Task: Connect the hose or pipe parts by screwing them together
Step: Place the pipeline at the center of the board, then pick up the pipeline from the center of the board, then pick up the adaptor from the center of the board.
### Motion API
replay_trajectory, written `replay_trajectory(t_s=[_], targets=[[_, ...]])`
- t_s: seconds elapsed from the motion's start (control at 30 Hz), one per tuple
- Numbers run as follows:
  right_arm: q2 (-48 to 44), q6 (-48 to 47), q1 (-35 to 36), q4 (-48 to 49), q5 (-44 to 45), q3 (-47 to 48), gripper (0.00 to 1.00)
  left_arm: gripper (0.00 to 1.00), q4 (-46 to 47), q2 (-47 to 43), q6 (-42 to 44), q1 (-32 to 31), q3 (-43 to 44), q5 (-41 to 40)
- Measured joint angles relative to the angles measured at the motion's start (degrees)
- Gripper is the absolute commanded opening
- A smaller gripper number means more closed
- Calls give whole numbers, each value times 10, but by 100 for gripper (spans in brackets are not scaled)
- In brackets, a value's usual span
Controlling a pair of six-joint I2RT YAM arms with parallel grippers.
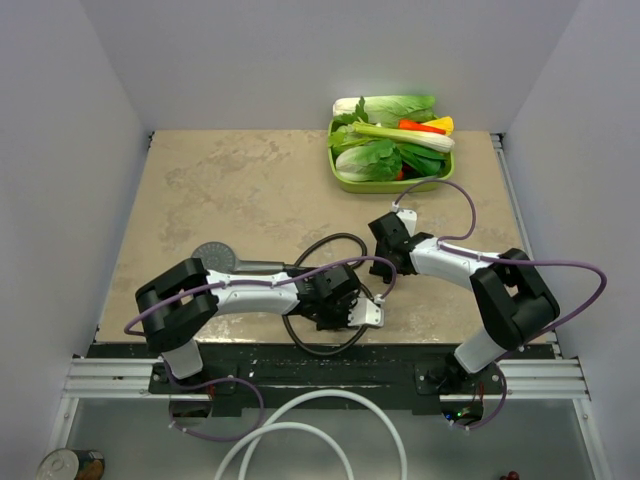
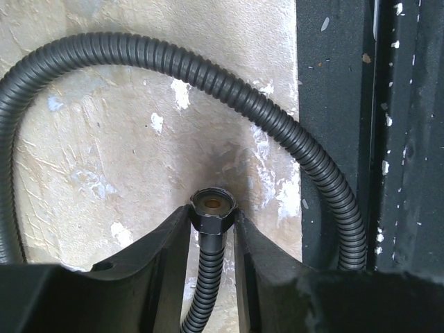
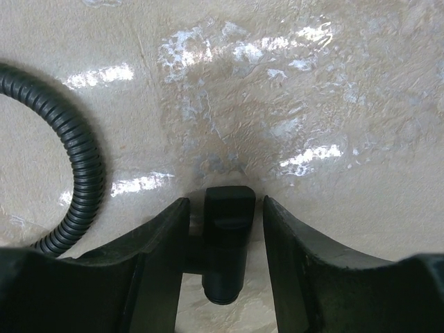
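The dark grey shower head (image 1: 213, 257) lies on the table at the left, its handle pointing right. The black hose (image 1: 330, 240) loops between the arms. My left gripper (image 2: 213, 218) is slightly open around the hose's hex nut (image 2: 214, 211), and the nut's open end faces away from the camera. The hose (image 2: 208, 69) arcs over the table beyond. My right gripper (image 3: 225, 208) stands open around the small black T-shaped fitting (image 3: 227, 236), with a gap on the right side. In the top view the right gripper (image 1: 385, 235) hides the fitting.
A green tray (image 1: 345, 183) of vegetables stands at the back right. The table's black near edge (image 2: 333, 104) runs right of the left gripper. A thick white hose (image 1: 300, 420) and a can (image 1: 70, 465) lie below the arm bases.
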Motion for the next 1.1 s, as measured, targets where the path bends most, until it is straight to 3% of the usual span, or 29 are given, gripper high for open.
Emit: replay_trajectory(t_s=[0.1, 0.13, 0.23, 0.3, 0.6, 0.87, 1.1], targets=[[0, 0, 0, 0, -2, 0, 52, 38, 3, 0, 0, 1, -2, 0], [0, 0, 0, 1, -3, 0, 52, 45, 3, 0, -1, 1, -2, 0], [0, 1, 0, 2, -3, -1, 52, 53, 8, 0, -2, 3, -3, 0], [0, 1, 0, 3, -3, -2, 52, 52, 12, 0, -4, 4, -5, 0], [-4, 1, 0, 13, -3, -8, 50, 37, 23, -5, -12, 9, -14, 12], [-9, 6, 0, 21, -3, -16, 52, 29, 23, -4, -16, 11, -16, 30], [-20, 18, 0, 32, -4, -28, 54, 6, 28, -2, -16, 11, -16, 37]])
